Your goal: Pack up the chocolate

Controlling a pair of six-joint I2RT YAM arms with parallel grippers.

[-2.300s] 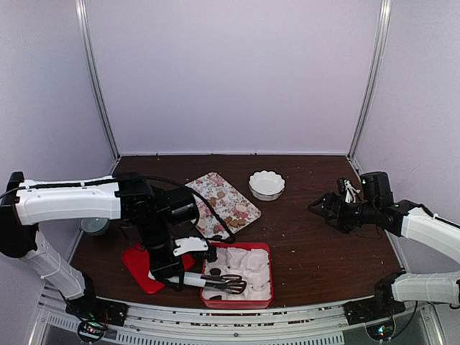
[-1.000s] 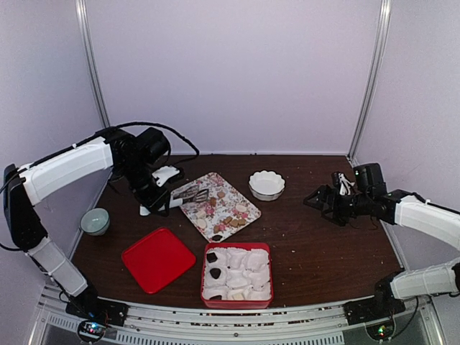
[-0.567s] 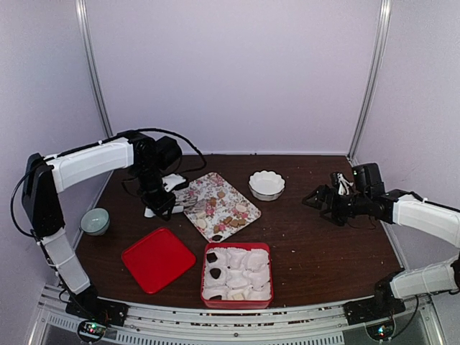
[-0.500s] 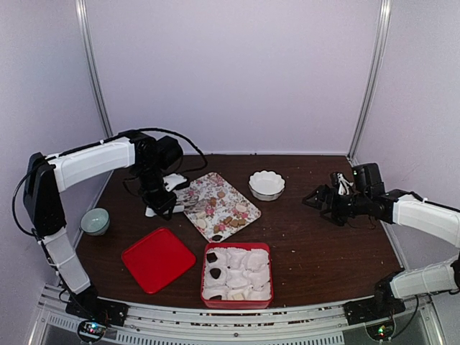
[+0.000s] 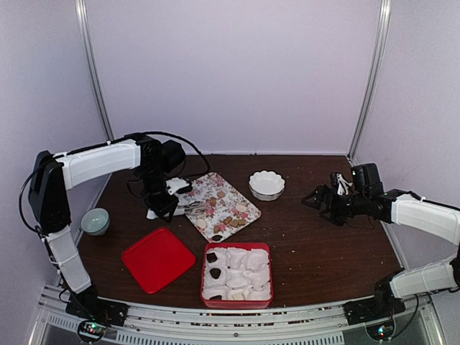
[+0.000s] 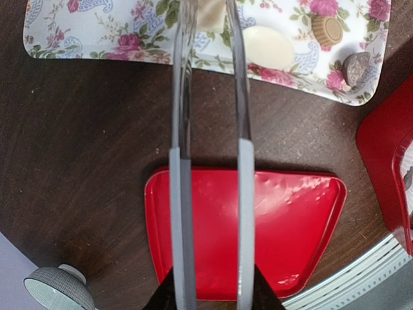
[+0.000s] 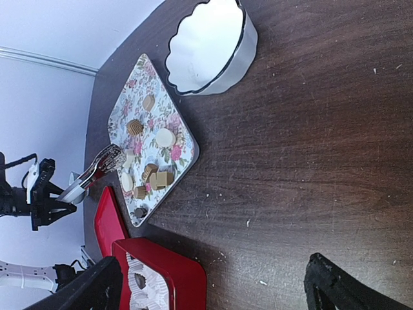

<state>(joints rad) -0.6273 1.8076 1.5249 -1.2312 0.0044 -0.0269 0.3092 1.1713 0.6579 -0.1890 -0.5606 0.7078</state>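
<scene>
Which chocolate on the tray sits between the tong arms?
The pale squarish piece, framed between the two arms of the tongs. The pale oval one lies just outside them; the tan ridged piece and the dark piece sit farther off.

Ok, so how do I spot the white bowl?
Find the flowery tray in the middle of the dark table. The white bowl sits just right of it, empty. Its wavy rim sets it apart from the small grey bowl far left.
</scene>
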